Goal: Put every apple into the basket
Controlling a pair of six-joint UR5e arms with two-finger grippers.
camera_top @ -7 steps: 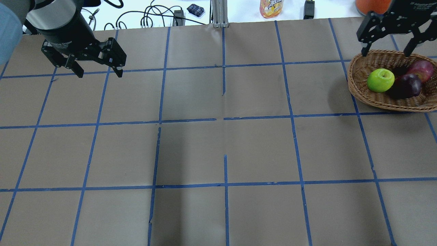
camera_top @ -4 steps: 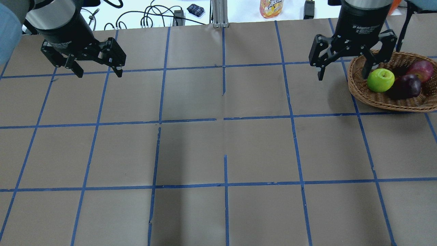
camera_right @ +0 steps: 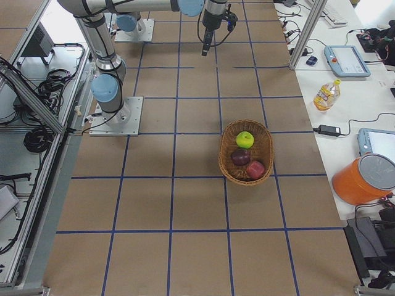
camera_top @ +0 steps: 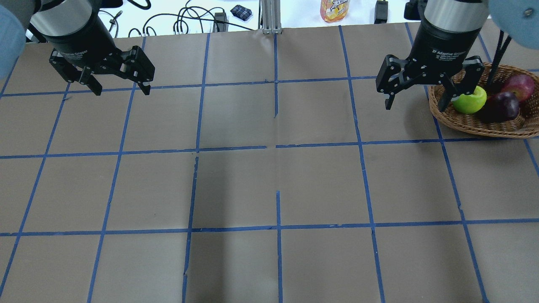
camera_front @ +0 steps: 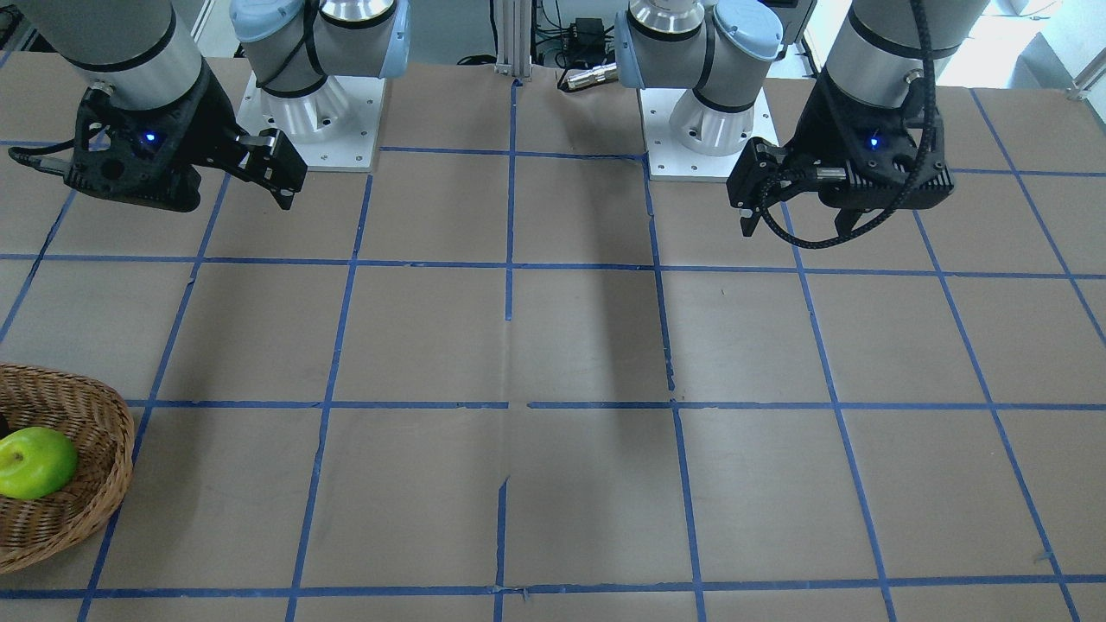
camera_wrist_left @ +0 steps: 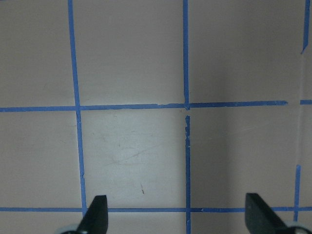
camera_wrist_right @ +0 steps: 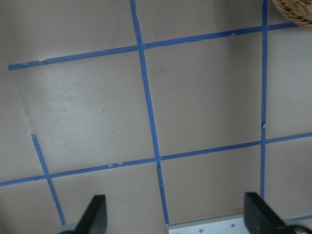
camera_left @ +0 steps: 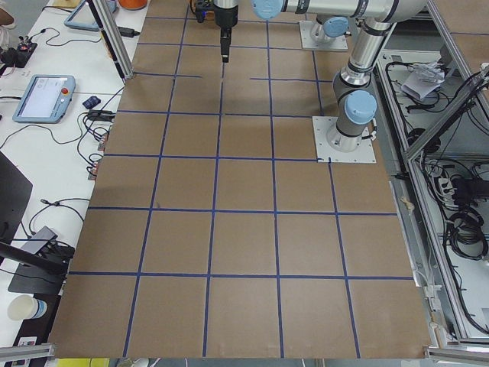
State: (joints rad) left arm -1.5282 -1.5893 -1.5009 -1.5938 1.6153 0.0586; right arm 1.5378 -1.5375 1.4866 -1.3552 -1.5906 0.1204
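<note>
Three apparently smooth apples (camera_top: 501, 107) in woven basket (camera_top: 480, 124).

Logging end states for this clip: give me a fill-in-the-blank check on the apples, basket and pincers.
The basket holds ___ apples.
The left pincer and right pincer both stand ___, gripping nothing.
The basket sits on the robot's ___ side.
Missing words: three; open; right.

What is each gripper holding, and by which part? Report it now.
Nothing is held: the left gripper and the right gripper are both open and empty.
</note>
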